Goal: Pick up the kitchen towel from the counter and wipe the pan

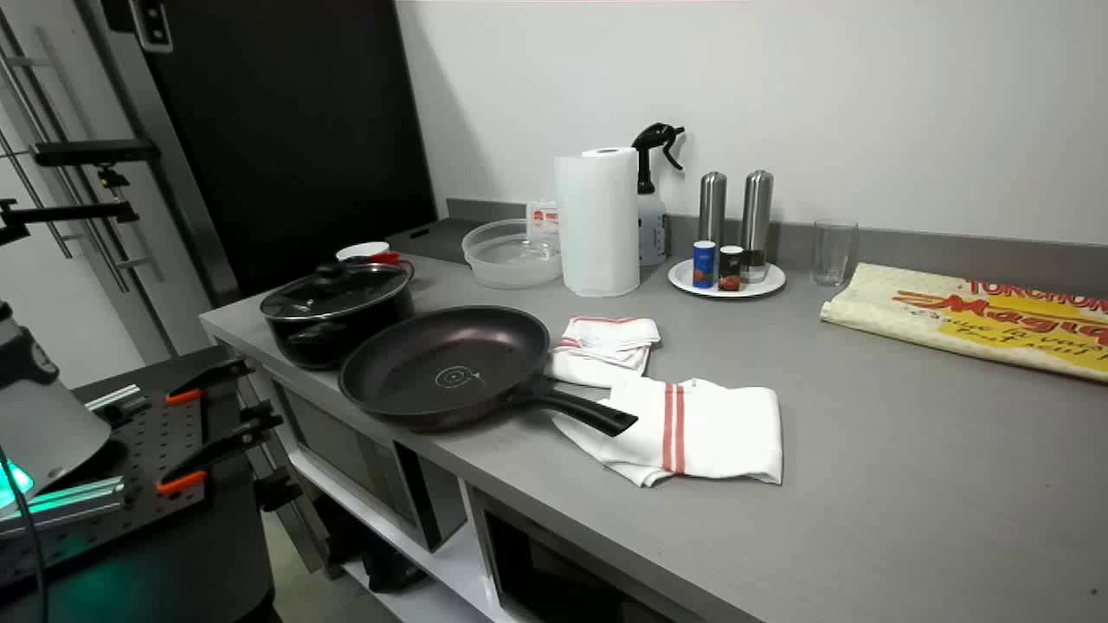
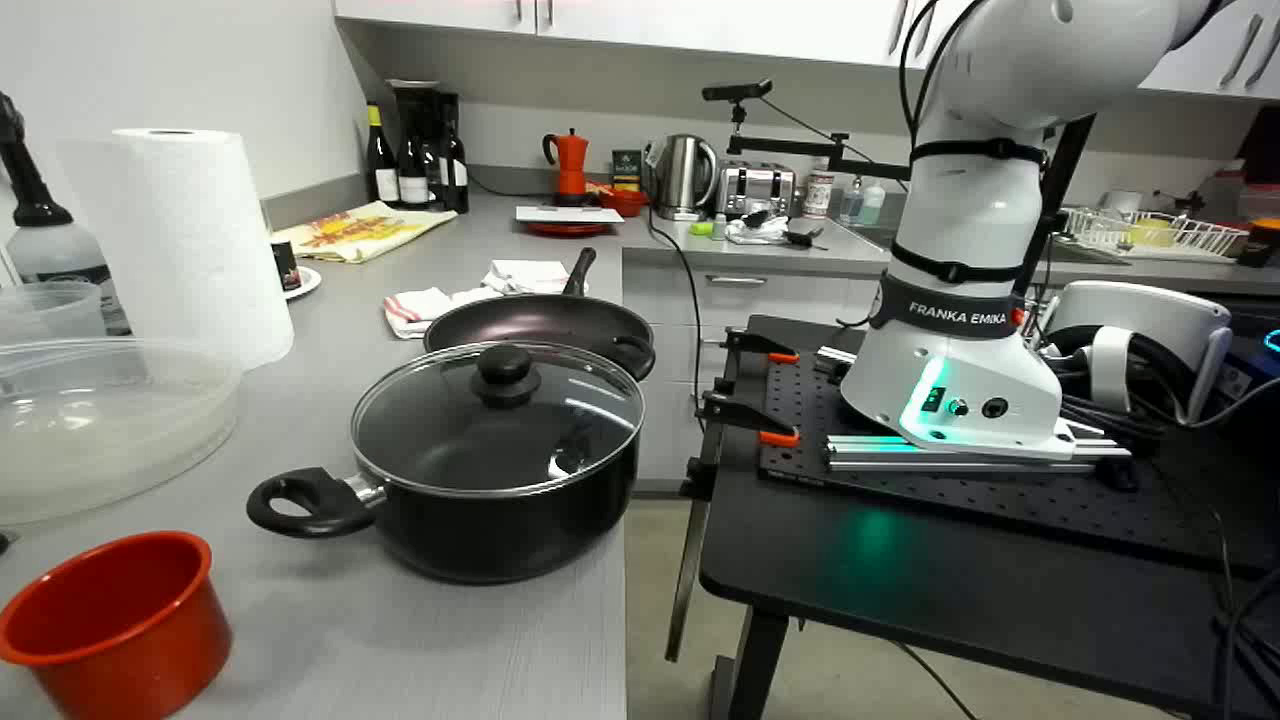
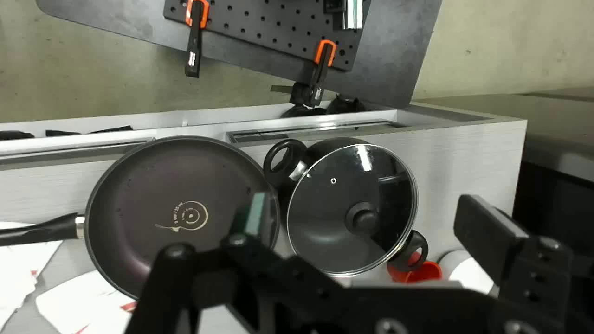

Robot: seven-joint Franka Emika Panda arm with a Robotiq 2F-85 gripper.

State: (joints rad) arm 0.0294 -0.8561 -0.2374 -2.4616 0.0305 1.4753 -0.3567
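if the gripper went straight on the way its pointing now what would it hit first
Most likely the glass lid on the pot, which shows between the fingers of the open gripper in the wrist view. One finger appears over the pan, so, with depth unclear, that might come first.

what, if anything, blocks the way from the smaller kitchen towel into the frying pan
Nothing visible stands between the smaller kitchen towel and the frying pan, just the raised rim to clear. The handle passes above the larger kitchen towel, and the glass-lidded pot stands beyond the pan, away from both towels.
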